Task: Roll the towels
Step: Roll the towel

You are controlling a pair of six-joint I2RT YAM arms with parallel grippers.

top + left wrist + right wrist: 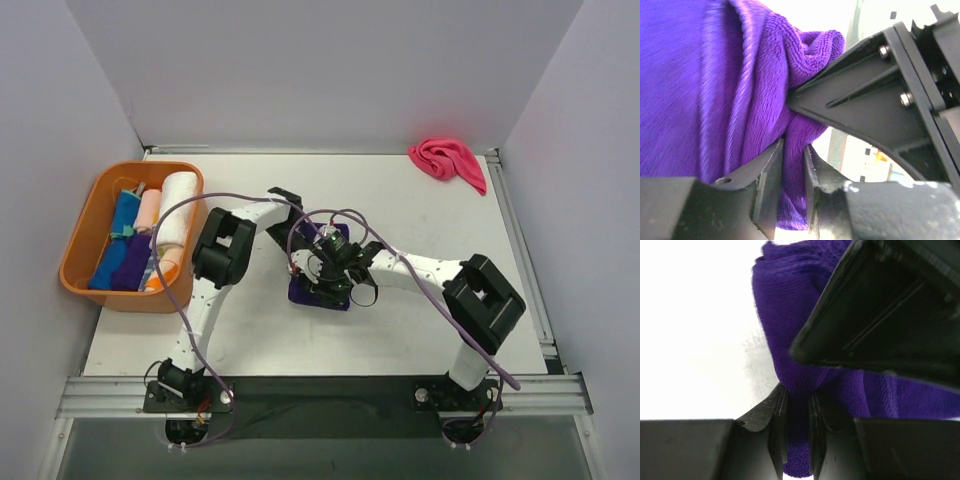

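Purple towel (310,298) lies bunched at the middle of the table (400,330), with both arms bent over it. Left gripper (792,150) is clamped on a fold of it, with cloth filling the narrow gap between its fingers. Right gripper (797,395) is likewise pinched on a thick edge of the same towel, close beside the other.

The step in hand looks like the roll itself, or the gather just before it. To do it well, both pinches should sit on the same edge and turn together, so the roll comes out even and not cone-shaped. A light outward pull would take up the slack bunched between the two grips. The plush cloth is likely to slip or spring open, so the hold should be low, against the table.

Pink towel (447,160) lies crumpled at 1 o'clock; the basket (75,245), at 9 o'clock, holds rolled ones.
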